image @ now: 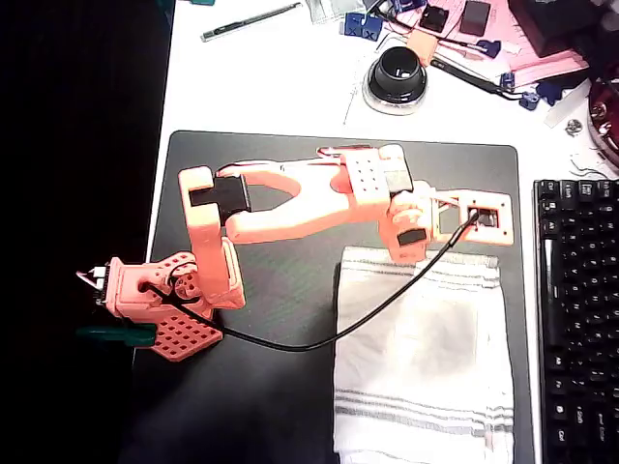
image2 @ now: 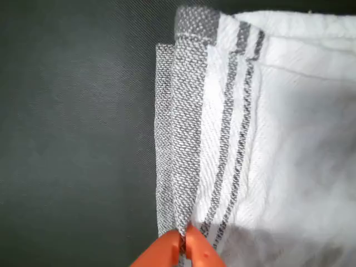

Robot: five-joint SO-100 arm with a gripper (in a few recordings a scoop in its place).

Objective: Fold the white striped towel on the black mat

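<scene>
We see white striped towel lying flat on right part of black mat, far striped hem under arm. Gripper pinched closed on hem edge. Cloth soft, light, limp; we judge corner hem best hold, will drape and drag
</scene>
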